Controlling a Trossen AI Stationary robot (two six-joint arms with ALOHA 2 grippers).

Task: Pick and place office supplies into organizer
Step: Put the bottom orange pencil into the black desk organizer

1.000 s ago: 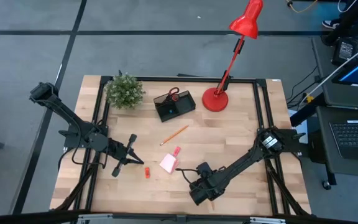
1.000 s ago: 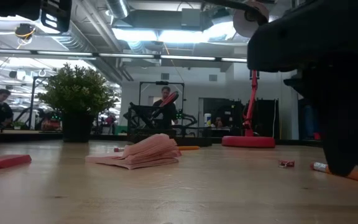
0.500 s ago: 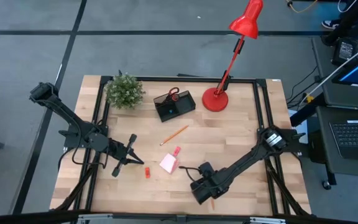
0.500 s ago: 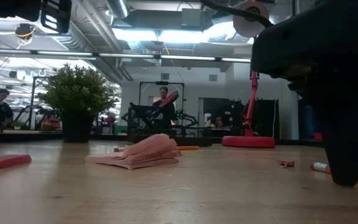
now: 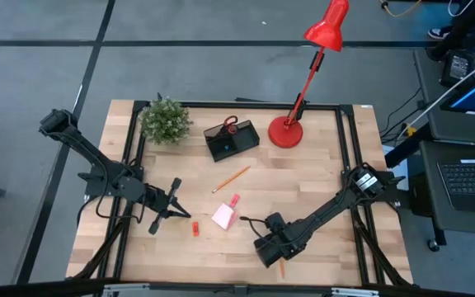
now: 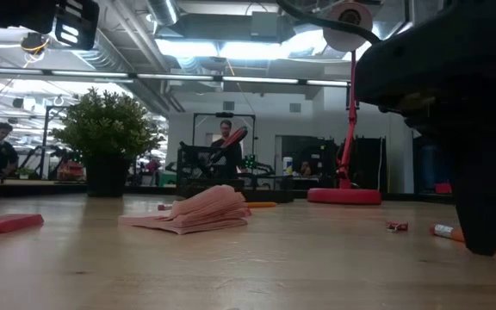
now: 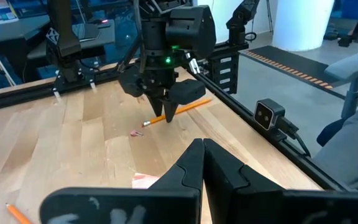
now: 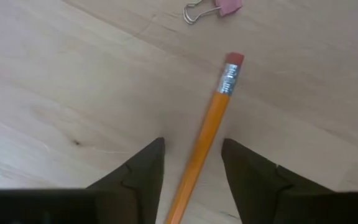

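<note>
Pencil lies flat on the table at lower centre of the high view, between the open jaws of the right gripper, one finger on either side and neither yet touching it; a pink clip lies just past its eraser. Organizer stands well apart at upper centre, scissors in it. Left gripper, jaws shut and empty, waits at left. To grip well: stay centred over the shaft, descend to the wood, close squarely across it.
</note>
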